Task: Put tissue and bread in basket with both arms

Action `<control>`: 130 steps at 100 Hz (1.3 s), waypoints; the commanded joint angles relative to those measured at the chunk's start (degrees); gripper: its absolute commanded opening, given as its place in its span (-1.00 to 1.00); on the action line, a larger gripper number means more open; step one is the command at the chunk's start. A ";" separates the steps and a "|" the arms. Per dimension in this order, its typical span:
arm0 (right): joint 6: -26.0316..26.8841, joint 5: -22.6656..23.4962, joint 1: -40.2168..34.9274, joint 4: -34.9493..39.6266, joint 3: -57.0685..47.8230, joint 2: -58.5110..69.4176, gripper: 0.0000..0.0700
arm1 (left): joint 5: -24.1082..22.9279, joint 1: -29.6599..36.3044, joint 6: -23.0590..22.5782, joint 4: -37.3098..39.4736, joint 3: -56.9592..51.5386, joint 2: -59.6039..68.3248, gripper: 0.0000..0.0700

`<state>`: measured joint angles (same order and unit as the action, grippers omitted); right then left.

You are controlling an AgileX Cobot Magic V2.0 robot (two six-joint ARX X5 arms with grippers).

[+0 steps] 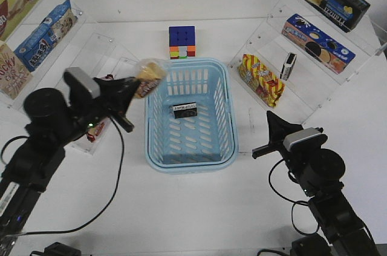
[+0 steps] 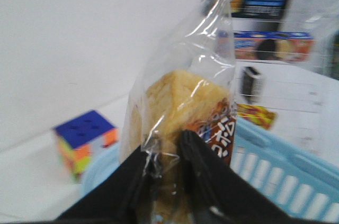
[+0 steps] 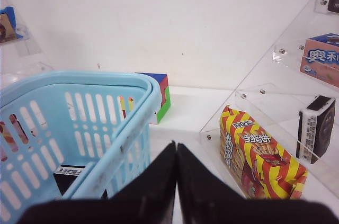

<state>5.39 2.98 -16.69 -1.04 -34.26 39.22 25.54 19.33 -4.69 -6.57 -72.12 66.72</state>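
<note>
My left gripper [image 1: 134,86] is shut on the bread [image 1: 151,73], a golden-brown bun in a clear wrapper, and holds it in the air over the far-left corner of the light blue basket [image 1: 158,160]. The left wrist view shows the bread [image 2: 180,107] pinched between the black fingers [image 2: 198,155]. One black tissue pack [image 1: 185,111] lies on the basket floor; it shows through the slots in the right wrist view [image 3: 69,175]. A second tissue pack [image 1: 289,66] stands on the right shelf [image 3: 316,127]. My right gripper [image 1: 271,117] is shut and empty, to the right of the basket.
A colour cube [image 1: 182,42] sits behind the basket. A yellow-red striped snack bag [image 1: 261,79] lies on the right clear shelf, with boxed snacks [image 1: 317,43] above. Boxed snacks [image 1: 45,35] fill the left clear shelf. Black cables [image 1: 103,207] trail on the white table.
</note>
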 commanded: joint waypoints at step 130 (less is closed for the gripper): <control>-0.28 -6.03 3.26 5.77 -0.55 -10.71 -1.00 | -28.61 -4.90 8.81 3.19 40.17 -36.26 -1.00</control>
<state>4.82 -3.05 -13.32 5.34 -34.33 28.38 -3.03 14.37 3.81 -3.97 -30.72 31.42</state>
